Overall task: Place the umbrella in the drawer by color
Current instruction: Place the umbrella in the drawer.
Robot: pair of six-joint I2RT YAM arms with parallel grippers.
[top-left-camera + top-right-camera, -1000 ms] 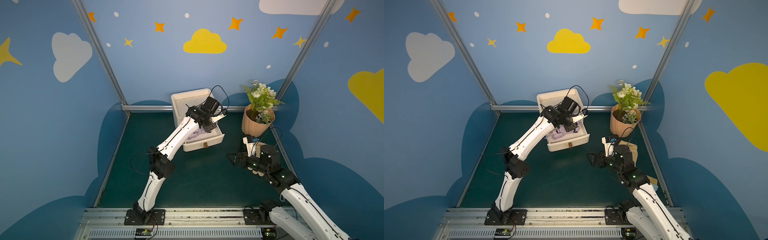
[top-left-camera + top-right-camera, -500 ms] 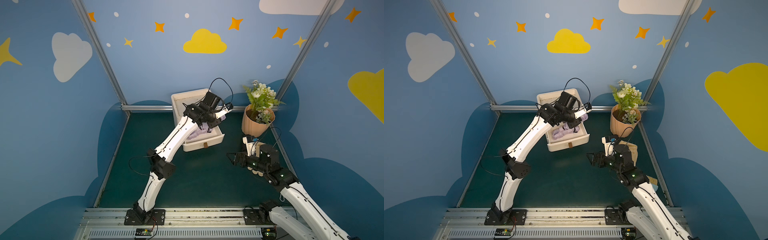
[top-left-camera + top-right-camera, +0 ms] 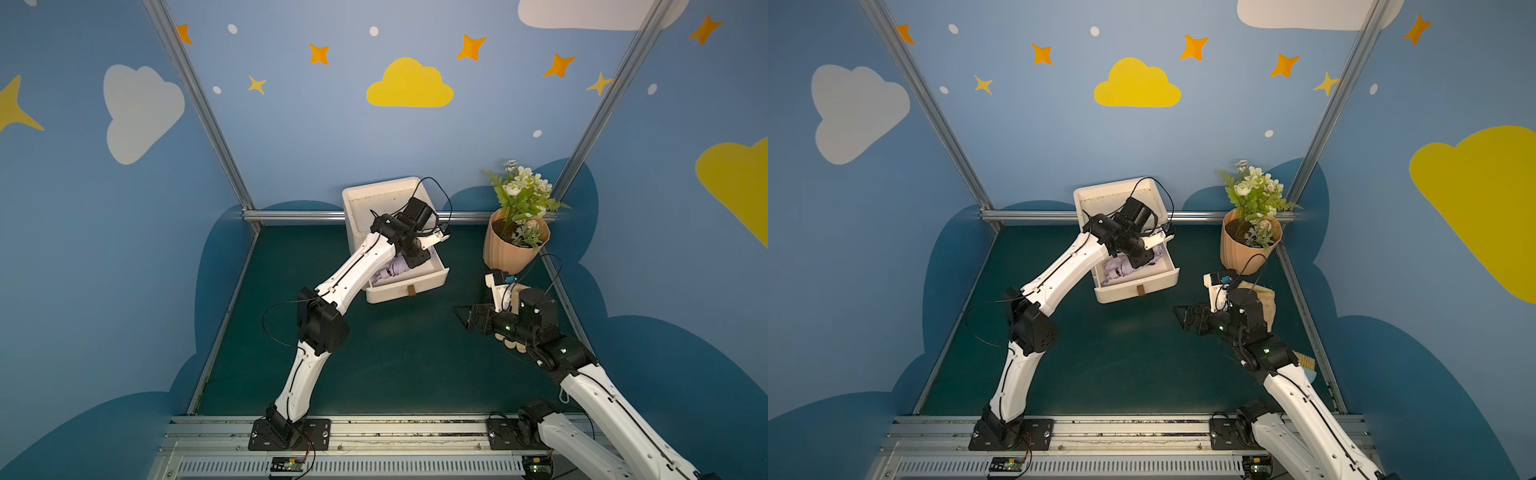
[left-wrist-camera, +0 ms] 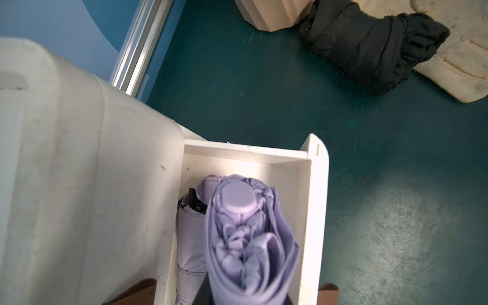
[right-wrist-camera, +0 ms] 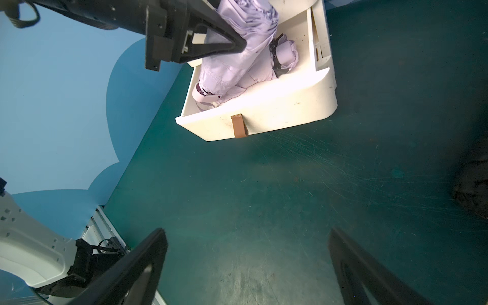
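The lilac umbrella [image 4: 245, 237] is clamped in the nearly closed left gripper [image 3: 415, 259] just over the open drawer [image 3: 428, 284], its long axis laid about 8 to 2 o'clock in a top view, along the drawer front. The right gripper [image 5: 248, 235], at 4 o'clock, well apart, is seen wide open and empty.

A ribbed peach pot [image 3: 509, 255] stands on the dark green bench [image 3: 395, 365] in the far right corner, holding a leafy plant with white flowers [image 3: 521, 195]. Nearer along the right edge lies a cream quilted cloth [image 3: 1264, 297]. Nearer still, a small straw-coloured and pale blue item [image 3: 1307, 362] is too hidden to identify. A silver frame bar [image 3: 299, 215] runs along the far edge, and the blue wall behind carries a yellow cloud [image 3: 409, 85] and orange stars.
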